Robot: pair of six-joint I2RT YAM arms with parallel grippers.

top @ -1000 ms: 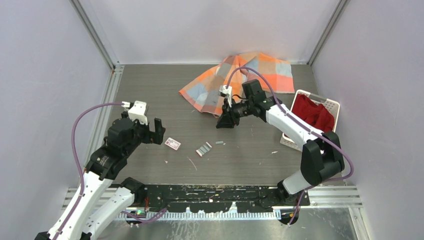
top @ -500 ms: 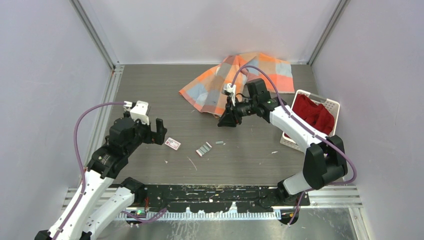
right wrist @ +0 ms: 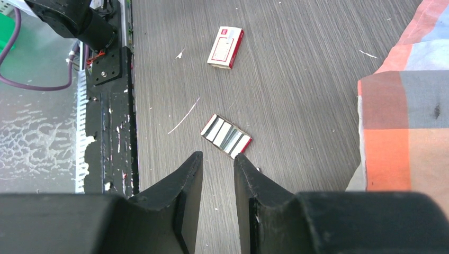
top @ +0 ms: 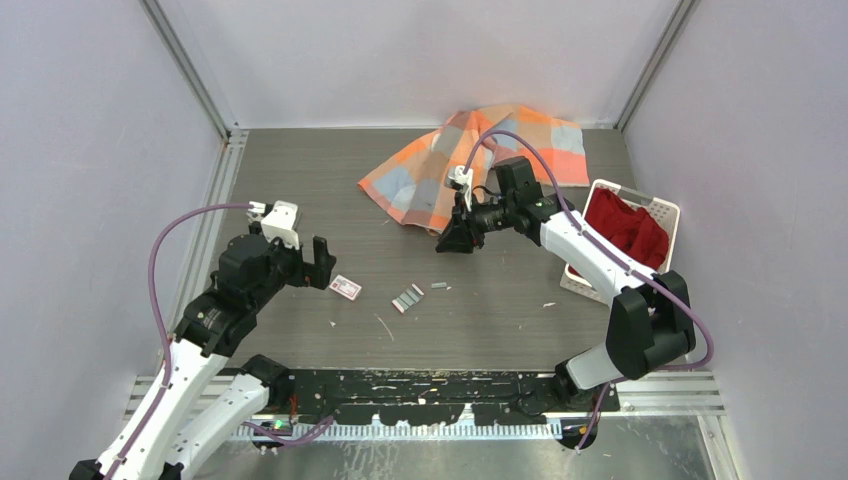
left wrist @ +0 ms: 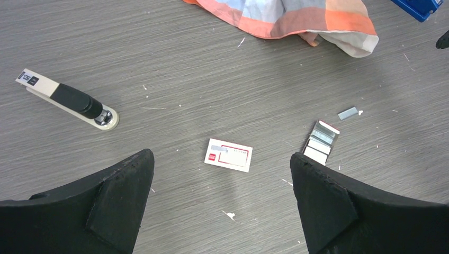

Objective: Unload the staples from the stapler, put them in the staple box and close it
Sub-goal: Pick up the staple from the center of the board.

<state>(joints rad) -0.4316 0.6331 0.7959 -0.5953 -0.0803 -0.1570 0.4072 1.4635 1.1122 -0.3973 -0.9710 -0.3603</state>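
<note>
My left gripper (top: 316, 268) hangs well above the near left part of the grey wood-grain table (top: 300, 180). Its jaws are spread wide and nothing is between them. Off to one side of it in the left wrist view lies a beige and black stapler (left wrist: 66, 99), flat on the table; I cannot find it from above.

Just past the left fingertips is a small white-and-red packet (left wrist: 229, 155), lying flat. A little to its right sit the staples (left wrist: 320, 143), a short row of silver-grey strips packed side by side. One loose strip (left wrist: 348, 112) lies apart from them, slightly farther out.

Beyond those, near the middle of the table, my right gripper (right wrist: 217, 157) points left and slightly down. Its jaws are set narrow, with a slim gap that shows bare table and holds nothing I can see. The staples are just ahead of its tips in the right wrist view.

Only a corner of the blue stapler (left wrist: 419, 6) shows, at the far right edge of the left wrist view, close to the right gripper and beside the cloth. I cannot tell whether it rests on the table or whether anything touches it.

Farther back lies a rumpled orange and grey checked cloth (top: 480, 165). To its right, a white basket (top: 665, 212) holds red fabric (top: 625, 225).
</note>
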